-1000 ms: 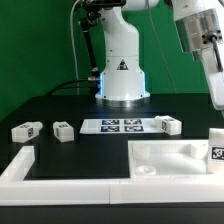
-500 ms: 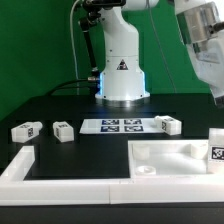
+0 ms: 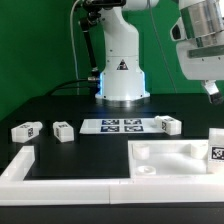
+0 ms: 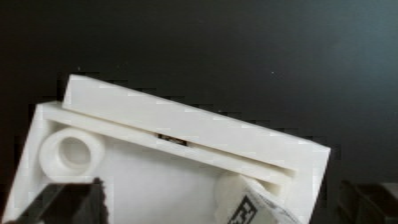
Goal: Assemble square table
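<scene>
The white square tabletop (image 3: pixel 170 158) lies at the front of the exterior view's right, with a round corner socket (image 3: pixel 148 171) showing. One tagged white leg (image 3: pixel 216 146) stands upright at its right edge. Three more legs lie on the black table: two on the left (image 3: pixel 25 130) (image 3: pixel 63 130) and one at the right end of the marker board. My gripper (image 3: pixel 210 89) hangs open and empty high above the tabletop's right side. In the wrist view the tabletop (image 4: pixel 169 150), a socket (image 4: pixel 71 152) and the tagged leg (image 4: pixel 254 205) lie below the gripper (image 4: pixel 222 212).
The marker board (image 3: pixel 120 126) lies flat in front of the robot base (image 3: pixel 122 85). Long white border rails (image 3: pixel 50 172) run along the front left. A green backdrop closes the far side.
The gripper has risen a little and shifted slightly to the exterior view's left above the tabletop. The parts on the table have not moved.
</scene>
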Motion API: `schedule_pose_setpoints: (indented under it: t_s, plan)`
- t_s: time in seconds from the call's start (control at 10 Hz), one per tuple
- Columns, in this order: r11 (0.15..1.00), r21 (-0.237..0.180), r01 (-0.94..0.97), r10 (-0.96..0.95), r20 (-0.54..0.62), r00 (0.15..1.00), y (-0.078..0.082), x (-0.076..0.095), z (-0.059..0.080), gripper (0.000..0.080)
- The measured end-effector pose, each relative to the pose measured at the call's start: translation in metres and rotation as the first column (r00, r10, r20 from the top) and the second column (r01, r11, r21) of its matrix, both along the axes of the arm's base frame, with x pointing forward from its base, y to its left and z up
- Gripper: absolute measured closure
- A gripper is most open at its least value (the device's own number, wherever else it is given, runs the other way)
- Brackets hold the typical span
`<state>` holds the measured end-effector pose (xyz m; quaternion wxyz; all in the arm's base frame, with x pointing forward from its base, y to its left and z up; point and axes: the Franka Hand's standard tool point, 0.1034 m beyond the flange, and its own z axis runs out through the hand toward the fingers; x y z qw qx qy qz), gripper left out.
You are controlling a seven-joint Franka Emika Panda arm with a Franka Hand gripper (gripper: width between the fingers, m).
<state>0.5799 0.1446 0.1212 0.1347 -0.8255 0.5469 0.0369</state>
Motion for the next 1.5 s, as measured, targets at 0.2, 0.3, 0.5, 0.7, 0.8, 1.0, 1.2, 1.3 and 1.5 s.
schedule_pose_setpoints:
  t_s: [0.2,0.3,0.5,0.7,0.8,1.0,1.2,1.3,1.5]
  plan:
    - [0.990,-0.016,-0.143,0.144,0.036,0.989,0.000,-0.001,-0.001,0.0150]
    - [0.960,-0.022,-0.280,0.281,0.059,0.958,0.000,-0.011,-0.008,0.0150]
    - [0.890,-0.022,-0.456,0.457,0.055,0.888,0.009,-0.047,-0.027,0.0150]
    - [0.831,-0.050,-0.554,0.556,0.060,0.829,0.011,-0.053,-0.031,0.0150]
    - [0.792,-0.063,-0.607,0.610,0.076,0.789,0.008,-0.052,-0.031,0.0150]
    - [0.719,-0.087,-0.690,0.695,0.089,0.713,0.007,-0.053,-0.032,0.0150]
    - [0.606,-0.119,-0.786,0.795,0.102,0.598,0.005,-0.054,-0.033,0.0150]
    - [0.551,-0.090,-0.830,0.835,0.069,0.547,0.010,-0.071,-0.039,0.0150]
    - [0.367,-0.071,-0.927,0.930,0.002,0.368,0.009,-0.116,-0.050,0.0150]
